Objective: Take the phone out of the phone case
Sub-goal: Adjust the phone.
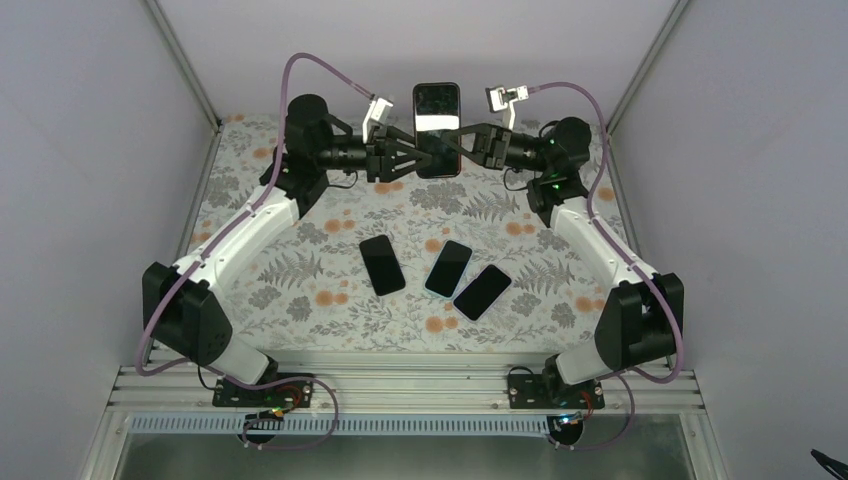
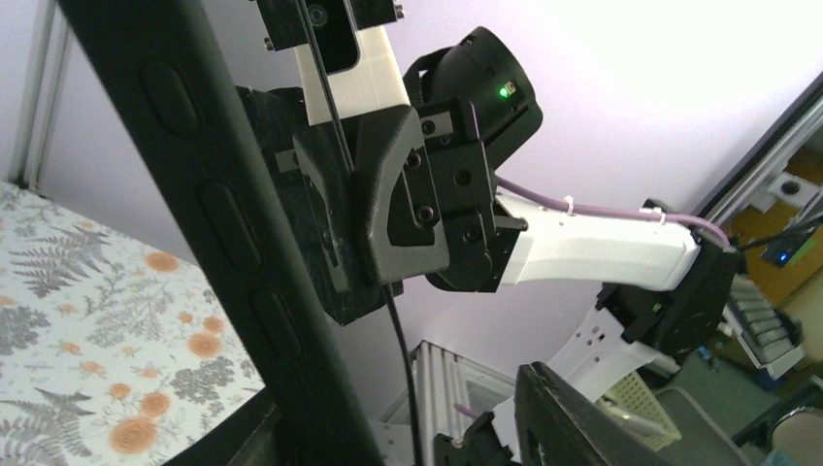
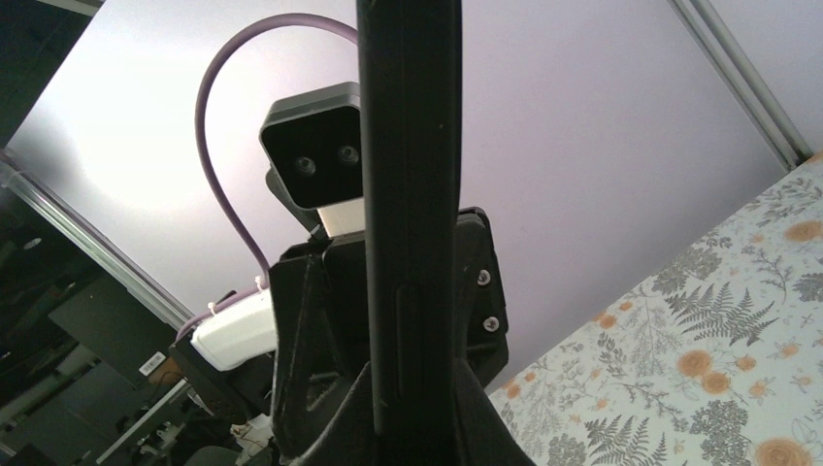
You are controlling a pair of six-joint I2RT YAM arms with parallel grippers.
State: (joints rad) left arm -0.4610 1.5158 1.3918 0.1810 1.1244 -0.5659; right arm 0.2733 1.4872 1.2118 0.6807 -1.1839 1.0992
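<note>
The cased phone (image 1: 437, 128) is held up over the far middle of the table (image 1: 560, 300). The right gripper (image 1: 462, 146) clamps its right edge. The left gripper (image 1: 414, 153) sits part-closed around its left edge; whether it grips, I cannot tell. 3 other phones (image 1: 447, 268) lie nearer.

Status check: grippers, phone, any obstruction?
Right gripper shut on cased phone, held clear of table. Left gripper at its opposite edge, grip unclear. Phone not yet out. Three dark phones flat below, not in the way.
</note>
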